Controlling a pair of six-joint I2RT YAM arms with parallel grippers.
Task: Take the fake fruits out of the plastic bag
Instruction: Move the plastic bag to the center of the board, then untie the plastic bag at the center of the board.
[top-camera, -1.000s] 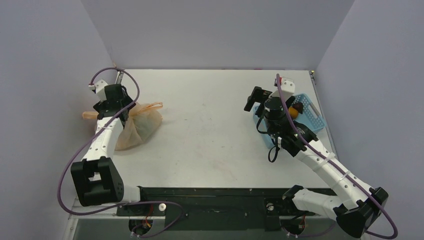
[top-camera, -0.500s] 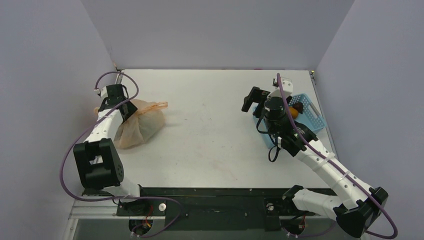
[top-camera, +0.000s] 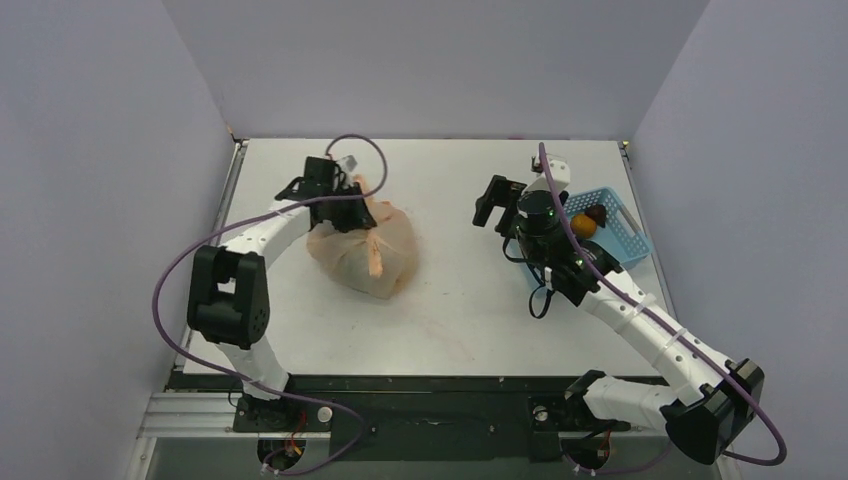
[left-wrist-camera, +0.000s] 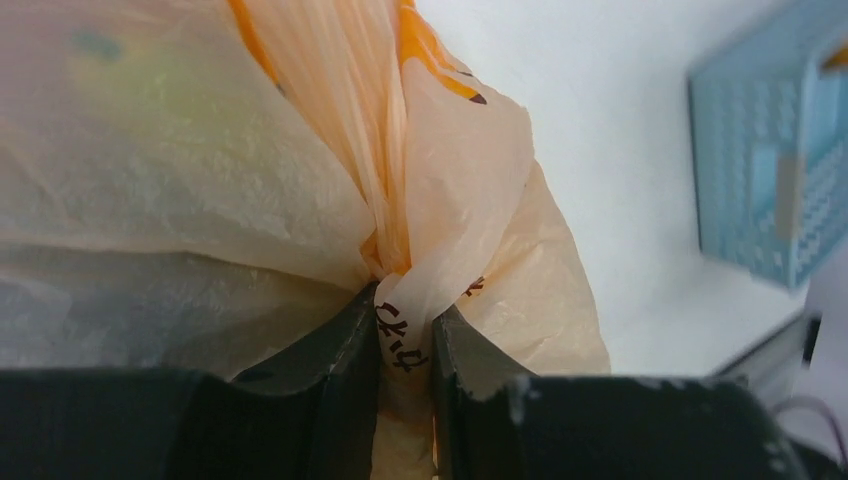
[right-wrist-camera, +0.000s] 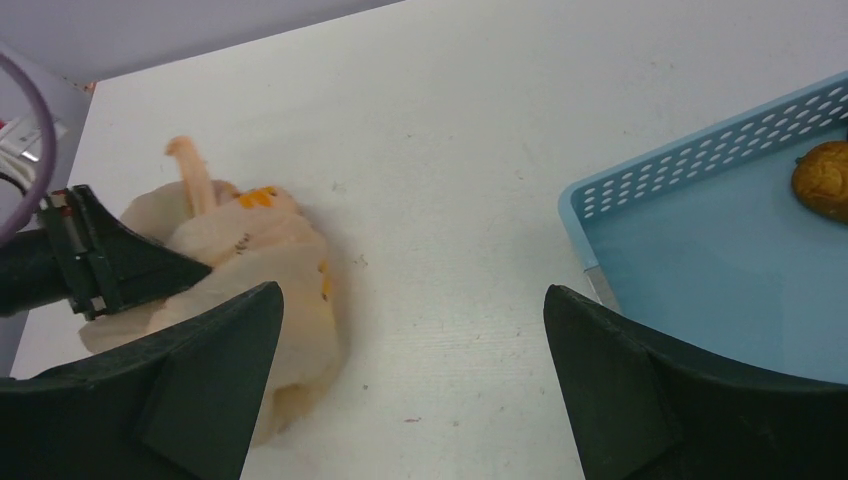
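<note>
The plastic bag, peach-orange and crinkly, lies left of the table's middle. My left gripper is at its far top, shut on a gathered fold of the bag's film. The bag fills the left wrist view, with a faint green tint showing through it. Other fake fruits in it are hidden. My right gripper hovers open over bare table right of the bag, with nothing between its fingers. An orange fruit and a dark maroon one lie in the blue basket.
The light blue perforated basket stands at the right edge of the table, behind my right arm. The orange fruit is near its middle. Grey walls close off the back and both sides.
My left gripper has shut on the bag and carried it from the table's left edge toward the middle. The right gripper drifted slightly left and stayed open.
</note>
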